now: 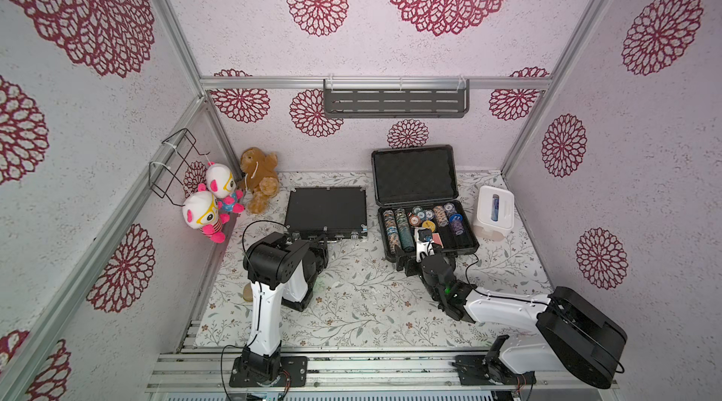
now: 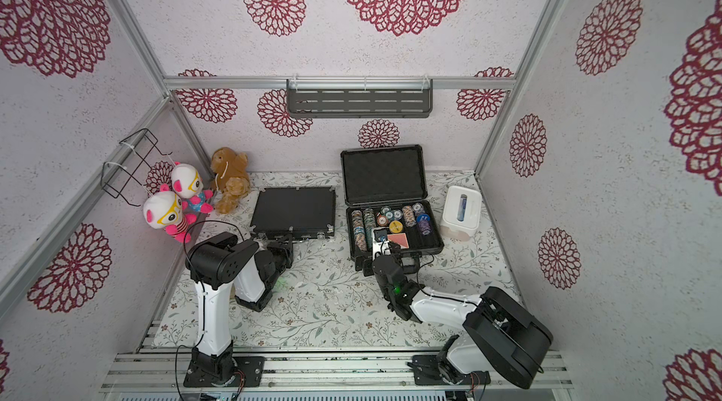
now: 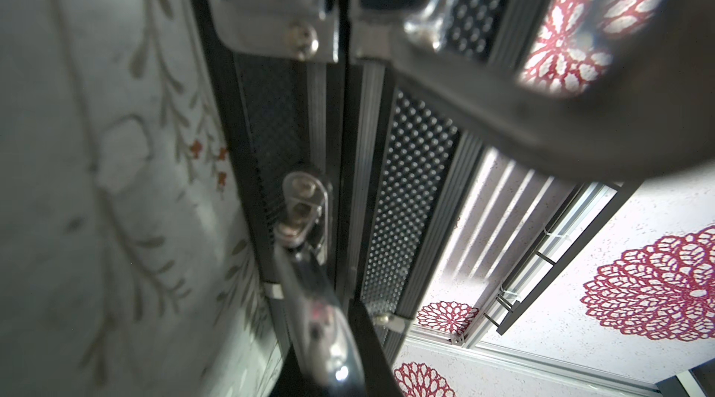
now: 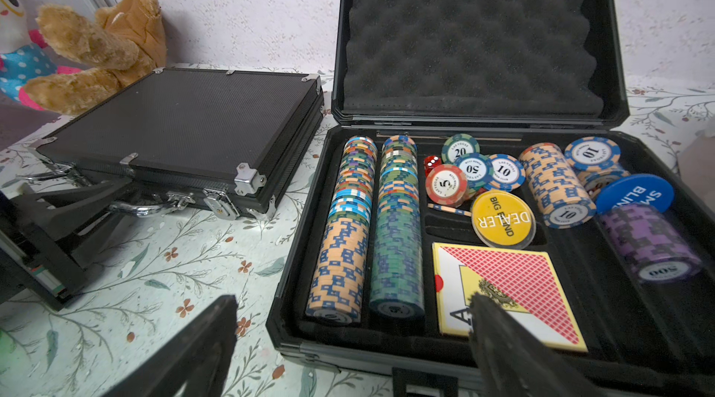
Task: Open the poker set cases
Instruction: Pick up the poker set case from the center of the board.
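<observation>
Now left pincer (image 4: 124, 194) closed at slim case (image 4: 182, 132) front — right pincer (image 4: 348, 312) open at open thick case (image 4: 464, 47).

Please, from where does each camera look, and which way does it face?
Top views: high above the robot's bases, looking down at the table; both arms show.
Left wrist: close against the front of the slim case, looking along it; its latch, handle and the walls beyond show.
Right wrist: low, facing the back wall over the open case; the right tool shows, open.
Shared: right wrist and top views show both cases and the left tool.
</observation>
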Controlling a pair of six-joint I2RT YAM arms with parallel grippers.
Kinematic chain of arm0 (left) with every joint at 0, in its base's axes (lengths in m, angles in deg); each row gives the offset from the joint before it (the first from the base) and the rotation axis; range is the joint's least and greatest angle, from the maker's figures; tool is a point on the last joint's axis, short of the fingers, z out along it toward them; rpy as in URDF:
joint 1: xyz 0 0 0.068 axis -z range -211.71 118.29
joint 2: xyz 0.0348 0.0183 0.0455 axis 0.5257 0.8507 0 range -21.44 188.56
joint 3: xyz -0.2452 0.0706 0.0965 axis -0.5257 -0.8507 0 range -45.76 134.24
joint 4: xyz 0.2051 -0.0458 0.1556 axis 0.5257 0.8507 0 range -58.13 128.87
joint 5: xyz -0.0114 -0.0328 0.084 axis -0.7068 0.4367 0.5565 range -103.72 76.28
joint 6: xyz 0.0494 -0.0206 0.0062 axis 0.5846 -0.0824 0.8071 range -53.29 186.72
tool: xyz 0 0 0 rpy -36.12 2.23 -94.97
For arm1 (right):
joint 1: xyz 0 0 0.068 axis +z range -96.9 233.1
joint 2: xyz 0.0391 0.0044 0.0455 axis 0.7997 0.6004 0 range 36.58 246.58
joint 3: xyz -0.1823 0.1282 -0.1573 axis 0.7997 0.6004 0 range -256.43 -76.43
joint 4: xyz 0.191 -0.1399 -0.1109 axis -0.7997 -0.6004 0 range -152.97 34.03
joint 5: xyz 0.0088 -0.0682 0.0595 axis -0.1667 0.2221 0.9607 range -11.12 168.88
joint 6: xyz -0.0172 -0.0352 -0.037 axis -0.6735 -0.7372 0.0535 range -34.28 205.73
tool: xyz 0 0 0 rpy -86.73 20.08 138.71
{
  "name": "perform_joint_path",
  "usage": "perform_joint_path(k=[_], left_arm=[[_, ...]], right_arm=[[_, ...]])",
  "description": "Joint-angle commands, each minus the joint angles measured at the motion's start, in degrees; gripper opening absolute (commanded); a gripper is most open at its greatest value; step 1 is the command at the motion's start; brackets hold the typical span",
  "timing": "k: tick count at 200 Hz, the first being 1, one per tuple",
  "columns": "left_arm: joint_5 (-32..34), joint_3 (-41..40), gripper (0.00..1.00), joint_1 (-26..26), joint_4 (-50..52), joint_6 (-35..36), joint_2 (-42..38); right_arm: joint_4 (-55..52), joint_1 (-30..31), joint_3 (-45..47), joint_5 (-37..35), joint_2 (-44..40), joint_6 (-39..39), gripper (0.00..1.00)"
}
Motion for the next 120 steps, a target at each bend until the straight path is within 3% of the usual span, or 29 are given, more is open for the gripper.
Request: perform_joint_path(k=[1, 32, 77, 96, 120], left_arm=[[-3.0, 1.0, 0.00, 1.6, 9.8, -8.9, 4.1], [-4.8, 4.1, 0.00, 2.1, 12.8, -11.7, 0.6], [-3.7, 10.3, 0.00, 5.4, 21.3, -14.5, -8.5], [-3.9, 12.9, 0.00, 5.9, 25.9, -14.0, -14.3], [-2.7, 14.4, 0.00, 6.0, 30.9, -13.5, -19.8]], right_arm=[[0.8, 0.2, -0.1, -3.5, -2.0, 0.4, 0.96], [3.5, -0.7, 2.6, -3.4, -5.9, 0.4, 0.98], [-11.4, -3.7, -5.2, 7.0, -5.3, 27.8, 0.99], [-17.0, -2.2, -11.9, 10.6, -2.1, 34.2, 0.99], [-14.5, 0.6, -16.8, 12.1, 3.5, 40.0, 0.99]])
